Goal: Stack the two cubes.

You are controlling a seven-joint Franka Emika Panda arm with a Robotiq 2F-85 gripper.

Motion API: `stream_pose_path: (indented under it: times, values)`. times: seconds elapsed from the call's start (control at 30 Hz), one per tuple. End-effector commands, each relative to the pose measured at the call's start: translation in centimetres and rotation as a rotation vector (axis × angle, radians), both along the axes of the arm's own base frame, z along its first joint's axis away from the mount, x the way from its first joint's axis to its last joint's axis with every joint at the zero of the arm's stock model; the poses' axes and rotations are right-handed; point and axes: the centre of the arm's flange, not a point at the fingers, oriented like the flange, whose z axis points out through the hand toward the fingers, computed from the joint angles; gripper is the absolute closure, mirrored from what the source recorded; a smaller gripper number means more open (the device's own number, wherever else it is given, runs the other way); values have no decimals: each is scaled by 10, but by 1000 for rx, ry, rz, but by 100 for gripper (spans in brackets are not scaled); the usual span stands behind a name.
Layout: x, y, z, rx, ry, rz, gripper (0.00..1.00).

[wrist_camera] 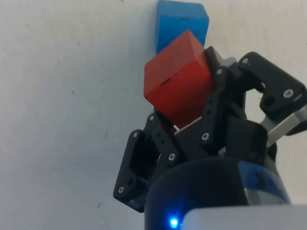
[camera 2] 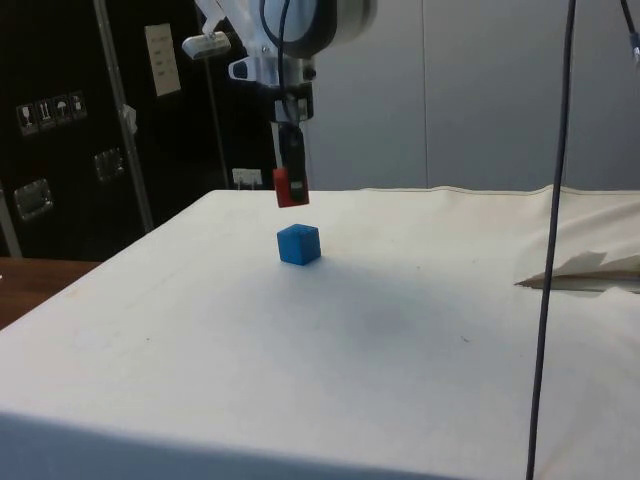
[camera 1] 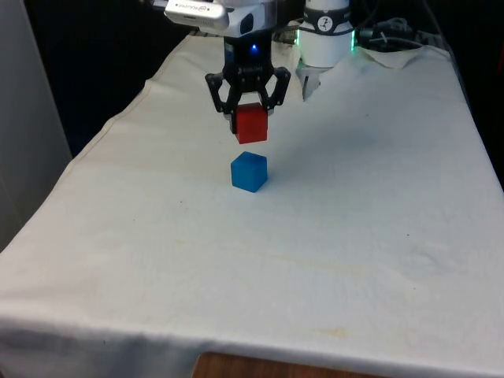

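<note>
A red cube (camera 1: 252, 124) hangs in the air, held between the fingers of my black gripper (camera 1: 250, 118), which is shut on it. On the white cloth below it and slightly nearer the camera rests a blue cube (camera 1: 249, 172). From the side, the red cube (camera 2: 291, 187) hovers a short way above the blue cube (camera 2: 299, 244) with a clear gap between them. In the wrist view the red cube (wrist_camera: 178, 77) sits tilted in the gripper (wrist_camera: 184, 103), partly covering the blue cube (wrist_camera: 182, 24) beyond it.
The white tablecloth (camera 1: 331, 236) spreads wide around the cubes. A crumpled fold of cloth (camera 2: 585, 270) lies at the side view's right edge, and a thin cable (camera 2: 552, 230) hangs down in front of it.
</note>
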Motion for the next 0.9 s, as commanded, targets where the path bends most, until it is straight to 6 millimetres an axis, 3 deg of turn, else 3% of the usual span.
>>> stream_pose_path:
  times: [0.0, 0.87]
  values:
    - [1, -1, -2, 4, 0, 1, 100]
    - [1, -7, -34, -11, 16, -9, 100]
